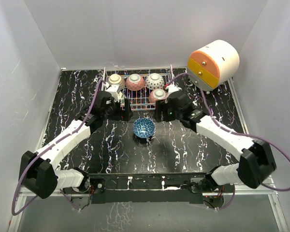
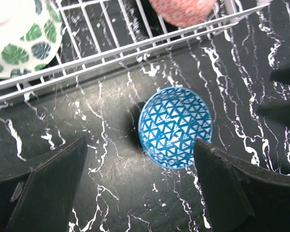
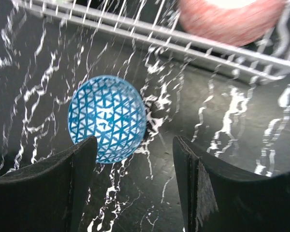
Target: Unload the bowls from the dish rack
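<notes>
The left gripper (image 2: 140, 193) gapes wide and holds nothing. The right gripper (image 3: 133, 188) is open too, somewhat narrower, and also empty. One bowl (image 1: 144, 128) sits upright on the table (image 1: 77, 96), just in front of the rack (image 1: 135, 99), blue inside showing. In the blurred right wrist view a finger (image 3: 63, 179) overlaps its rim; I cannot tell whether they touch. Five more bowls (image 1: 135, 82) show in the rack, foot rings up.

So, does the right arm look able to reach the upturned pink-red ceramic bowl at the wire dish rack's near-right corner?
Probably yes. The right gripper is open and empty, close to the pink-red bowl; only the dish rack's low wire rail stands between, so it would need to come over that.
</notes>
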`<state>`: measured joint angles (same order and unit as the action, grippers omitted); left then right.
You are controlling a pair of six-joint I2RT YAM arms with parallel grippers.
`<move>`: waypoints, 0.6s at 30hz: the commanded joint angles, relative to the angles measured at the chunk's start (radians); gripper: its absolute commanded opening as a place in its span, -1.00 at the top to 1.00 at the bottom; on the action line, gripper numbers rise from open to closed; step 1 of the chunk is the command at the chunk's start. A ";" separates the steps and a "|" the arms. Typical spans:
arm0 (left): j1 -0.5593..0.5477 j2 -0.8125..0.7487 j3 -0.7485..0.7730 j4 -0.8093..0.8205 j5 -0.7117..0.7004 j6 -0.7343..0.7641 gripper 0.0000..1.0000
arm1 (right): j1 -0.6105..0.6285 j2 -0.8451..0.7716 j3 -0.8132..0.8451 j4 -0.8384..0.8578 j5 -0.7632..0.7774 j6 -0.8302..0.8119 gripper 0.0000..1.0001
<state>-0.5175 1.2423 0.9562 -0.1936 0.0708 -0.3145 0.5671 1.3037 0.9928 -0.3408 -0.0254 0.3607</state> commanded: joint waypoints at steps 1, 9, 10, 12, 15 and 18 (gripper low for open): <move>0.077 -0.042 -0.055 0.052 0.130 -0.068 -0.80 | 0.090 0.093 0.022 0.031 0.046 -0.003 -0.34; 0.103 -0.044 -0.068 0.056 0.140 -0.062 -0.94 | 0.110 0.239 0.032 0.085 0.062 -0.002 -0.25; 0.104 -0.042 -0.069 0.057 0.139 -0.063 -0.94 | 0.109 0.254 0.036 0.085 0.066 -0.004 -0.21; 0.106 -0.039 -0.070 0.057 0.138 -0.062 -0.94 | 0.110 0.278 0.041 0.087 0.064 -0.003 -0.11; 0.106 -0.041 -0.073 0.056 0.138 -0.061 -0.94 | 0.111 0.304 0.041 0.099 0.059 0.000 0.02; 0.106 -0.041 -0.075 0.054 0.139 -0.057 -0.94 | 0.109 0.324 0.045 0.105 0.064 0.007 0.16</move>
<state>-0.4183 1.2343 0.8864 -0.1532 0.1917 -0.3714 0.6743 1.6192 0.9928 -0.3058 0.0181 0.3649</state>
